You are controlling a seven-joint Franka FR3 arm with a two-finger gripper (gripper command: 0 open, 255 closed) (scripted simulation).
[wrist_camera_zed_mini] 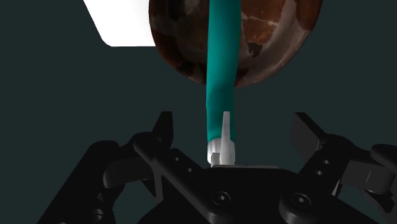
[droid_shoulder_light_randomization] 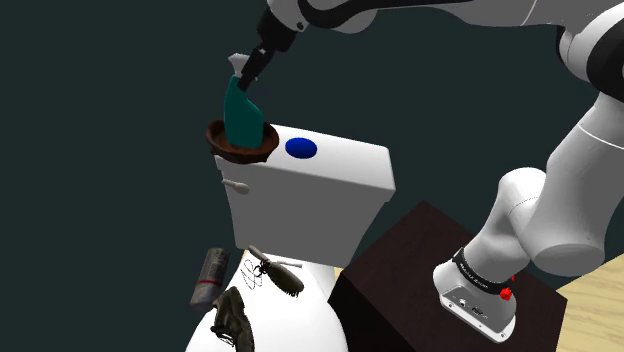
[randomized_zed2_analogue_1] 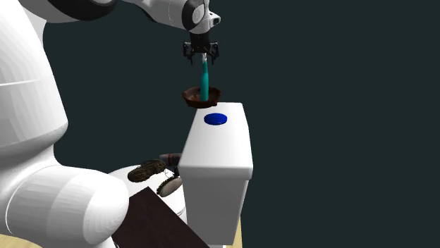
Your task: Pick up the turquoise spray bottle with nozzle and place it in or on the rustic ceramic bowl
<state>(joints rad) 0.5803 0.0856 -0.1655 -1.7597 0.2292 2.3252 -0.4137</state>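
The jaws are spread wide and point down at a slant. The white nozzle (wrist_camera_zed_mini: 221,151) of the slim turquoise spray bottle (wrist_camera_zed_mini: 222,70) sits in the gap between them, and neither side touches it. The bottle hangs from nothing: it stands upright directly below the jaws, its base inside the round, brown mottled ceramic bowl (wrist_camera_zed_mini: 273,44). In the shoulder view the turquoise spray bottle (droid_shoulder_light_randomization: 240,115) rises out of the bowl (droid_shoulder_light_randomization: 235,155) with its top level with the jaws. In the second exterior view the bottle (randomized_zed2_analogue_1: 204,81) shows as a thin column from the bowl (randomized_zed2_analogue_1: 194,101) up into the open jaws.

The bowl rests on one end of the lid of a white boxy toilet tank (droid_shoulder_light_randomization: 330,200), right under the jaws. A flat round blue button (droid_shoulder_light_randomization: 300,148) lies on the same lid just beside the bowl, towards the arm's stand. Farther below the jaws, on the white toilet seat, lie a worn brown shoe (droid_shoulder_light_randomization: 232,318), a dark hairbrush (droid_shoulder_light_randomization: 280,272) and a grey cylindrical can (droid_shoulder_light_randomization: 208,278). The dark brown box stand (droid_shoulder_light_randomization: 400,280) carries the white arm's base.
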